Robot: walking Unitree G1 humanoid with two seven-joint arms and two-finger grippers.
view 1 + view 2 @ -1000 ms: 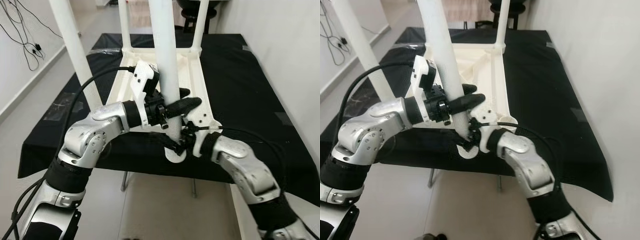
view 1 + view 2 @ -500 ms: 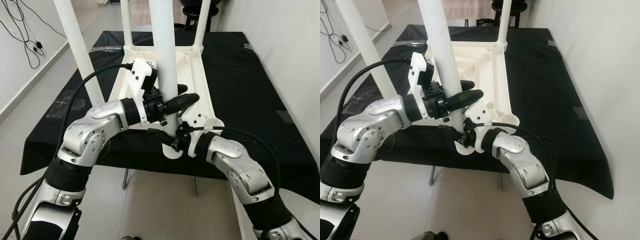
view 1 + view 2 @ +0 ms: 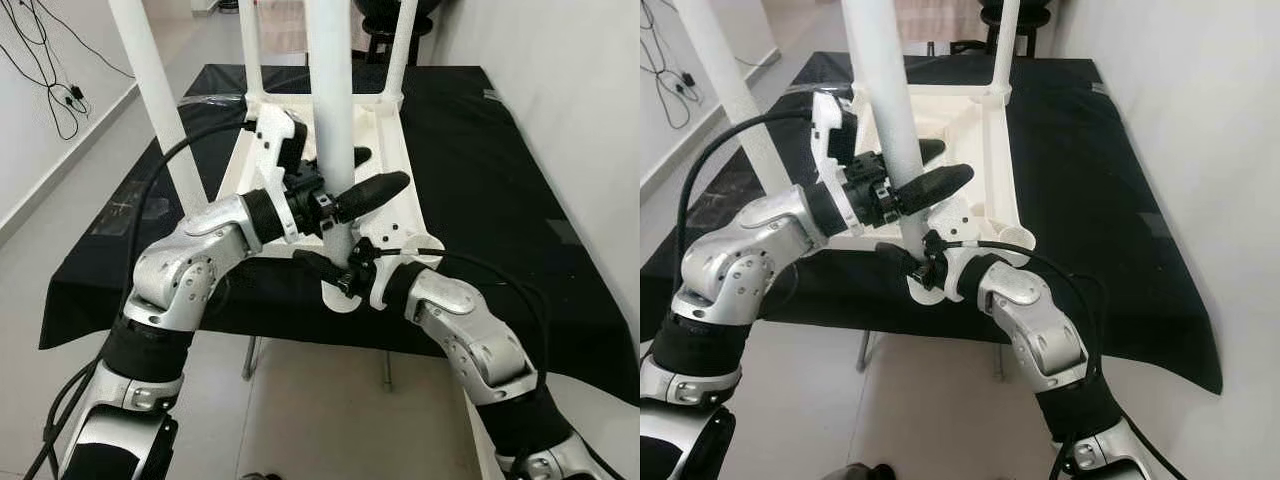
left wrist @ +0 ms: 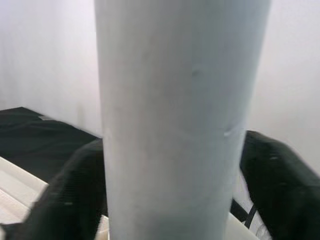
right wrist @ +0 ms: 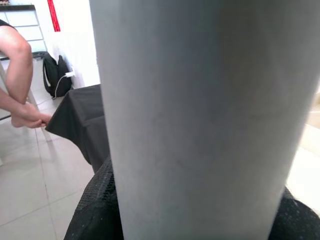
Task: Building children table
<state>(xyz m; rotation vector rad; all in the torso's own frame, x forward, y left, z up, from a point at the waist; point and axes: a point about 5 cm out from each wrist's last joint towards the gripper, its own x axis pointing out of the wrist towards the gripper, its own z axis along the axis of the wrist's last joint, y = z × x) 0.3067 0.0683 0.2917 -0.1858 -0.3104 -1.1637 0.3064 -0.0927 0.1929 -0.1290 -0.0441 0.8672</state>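
A white children's table [image 3: 388, 150] lies upside down on a black-covered table [image 3: 480, 170], its legs pointing up. Only my right gripper holds the near right leg [image 3: 332, 110]. My left gripper [image 3: 383, 168] is open around it low down, one black finger [image 3: 375, 190] in front and the other behind. In the left wrist view the leg [image 4: 175, 125] sits between both fingers [image 4: 70, 200]. My right gripper [image 3: 325, 268] is shut on the leg's base, left of the round corner socket [image 3: 340, 298]. The right wrist view has the leg [image 5: 200, 115] pressed against a finger [image 5: 92, 215].
Three more white legs stand up: near left [image 3: 155, 90], far left [image 3: 250, 50], far right [image 3: 403, 50]. Cables [image 3: 50, 80] hang on the left wall. A black stool [image 3: 385, 20] stands behind the table. A person's limb [image 5: 15, 75] and a black bag [image 5: 55, 75] are off to the side.
My left gripper has moved a little higher on the leg and its wrist has turned. My right gripper has shifted slightly to the left around the leg's base.
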